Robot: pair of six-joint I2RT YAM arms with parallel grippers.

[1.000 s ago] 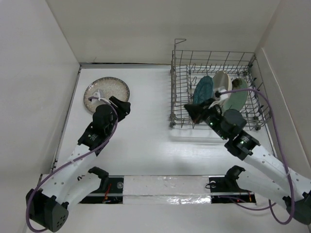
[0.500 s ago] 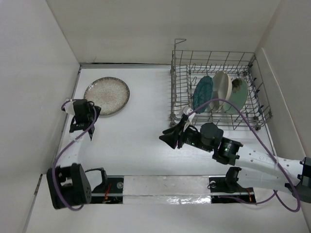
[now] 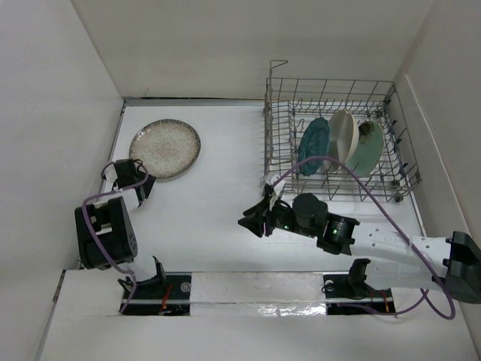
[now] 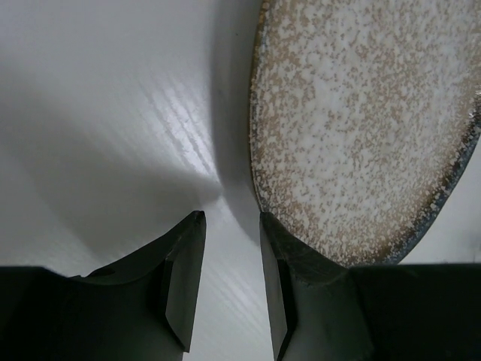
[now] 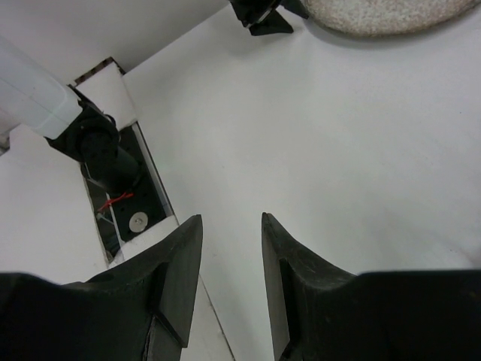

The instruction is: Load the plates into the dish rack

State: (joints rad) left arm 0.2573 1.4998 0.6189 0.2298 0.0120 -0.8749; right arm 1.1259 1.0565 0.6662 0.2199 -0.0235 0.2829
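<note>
The speckled beige plate (image 3: 164, 148) with a brown rim lies flat on the table at the far left; it also shows in the left wrist view (image 4: 361, 128). My left gripper (image 3: 137, 183) is open and empty, just off the plate's near-left rim. The dish rack (image 3: 334, 140) stands at the far right and holds the dark teal plate (image 3: 312, 145), the cream plate (image 3: 343, 138) and the pale mint plate (image 3: 370, 147) upright. My right gripper (image 3: 254, 218) is open and empty over bare table in front of the rack's left end, pointing left.
White walls close in the table on the left, back and right. The arm bases and a taped strip (image 3: 255, 289) run along the near edge. The left arm's base (image 5: 105, 158) shows in the right wrist view.
My right gripper has left the rack and swung down-left over the table. My left arm has folded back, its gripper now off the beige plate's near-left rim.
</note>
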